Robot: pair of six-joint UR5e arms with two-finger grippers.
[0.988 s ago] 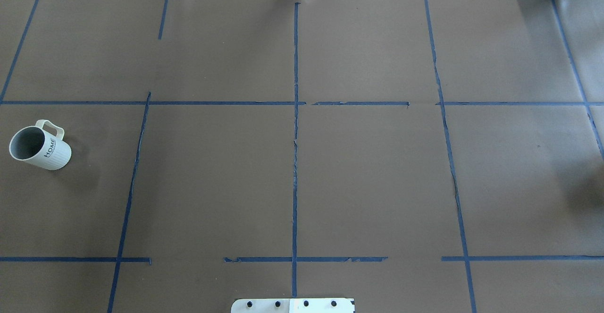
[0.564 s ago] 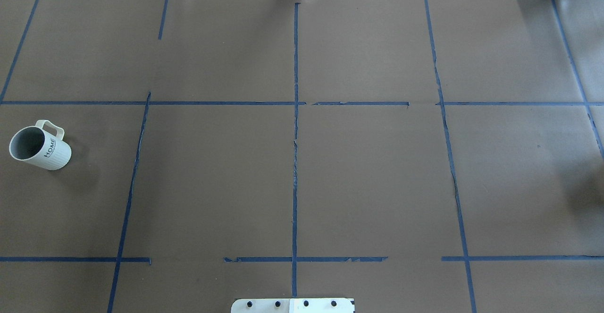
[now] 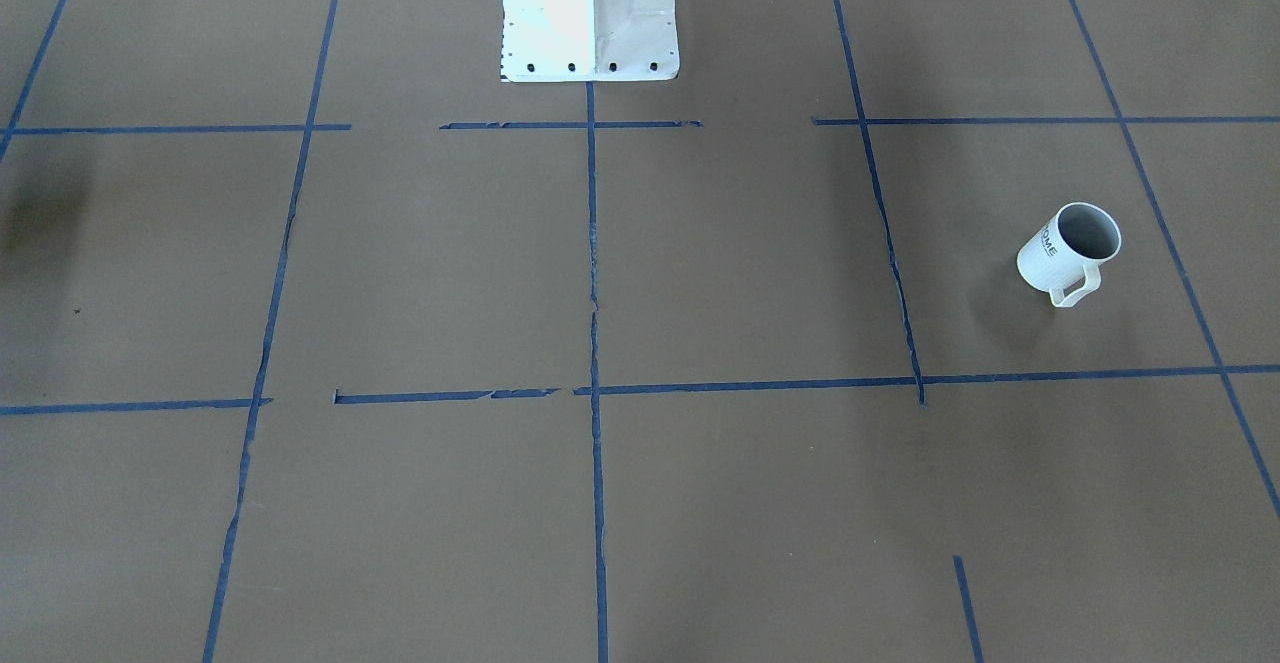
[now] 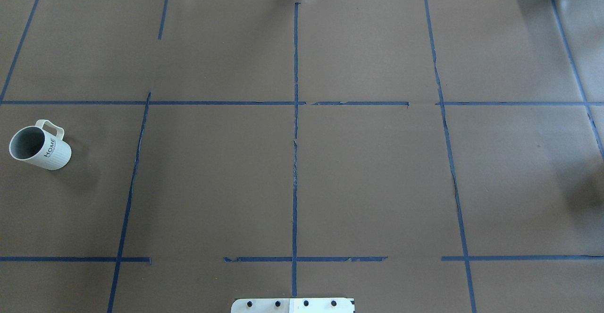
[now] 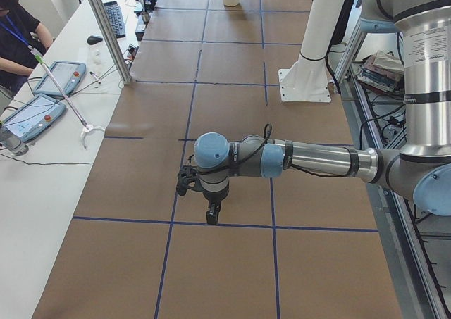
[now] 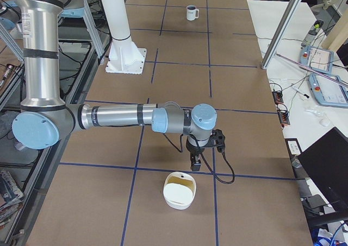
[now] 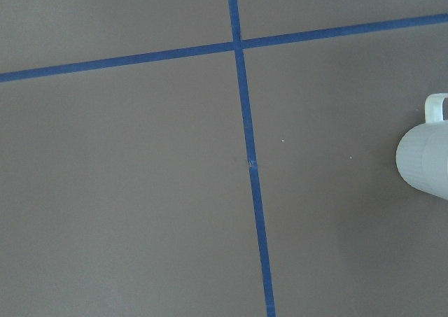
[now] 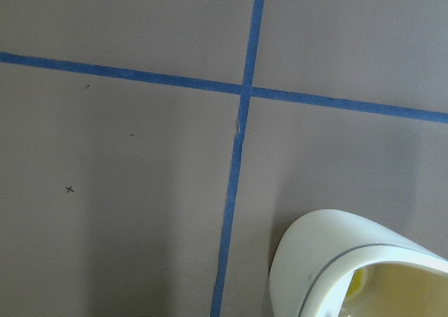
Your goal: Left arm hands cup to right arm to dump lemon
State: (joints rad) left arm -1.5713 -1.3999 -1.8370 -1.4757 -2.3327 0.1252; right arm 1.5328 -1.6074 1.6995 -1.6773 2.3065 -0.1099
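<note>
The left claw (image 5: 209, 215) is held pointing down above the table (image 4: 212, 185); whether it is apart or together cannot be told, nor for the right claw (image 6: 194, 163). The cup (image 4: 40, 148) is stood upright near the table's left end, well apart. One wall should be gripped, leaving room for the receiving claw.
</note>
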